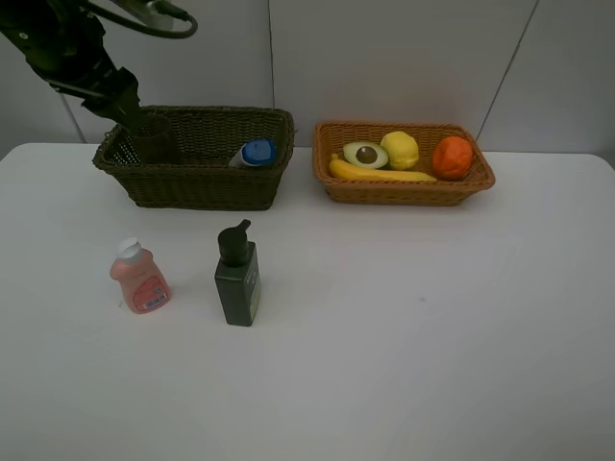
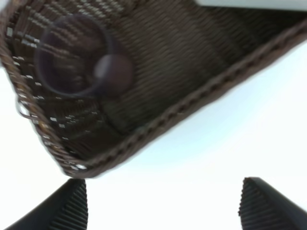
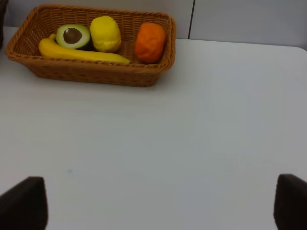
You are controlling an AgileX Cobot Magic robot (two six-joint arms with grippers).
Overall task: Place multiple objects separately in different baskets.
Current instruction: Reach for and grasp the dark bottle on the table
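Plastic, both of the things not yet sorted: the small pink bottle point(image 1: 141, 279) and the dark green pump bottle point(image 1: 237, 279) stand upright on the surface point(image 1: 432, 336) in front of the dark basket point(image 1: 192, 188), the pink one toward its left end, the green one before its middle, apart from each other. Both look light and stiff but smooth, so likely to slip. I judge the flat body below the shoulder the best hold, not the cap or pump head, which could tip it. Inside the dark basket sit the translucent cup point(image 2: 72, 57) at the left end and the white blue-capped bottle point(image 1: 255, 153) toward the right. The left jaws hang spread and empty over that left end. The right jaws, also wide apart, grasp nothing, over bare surface off to the dark basket's right
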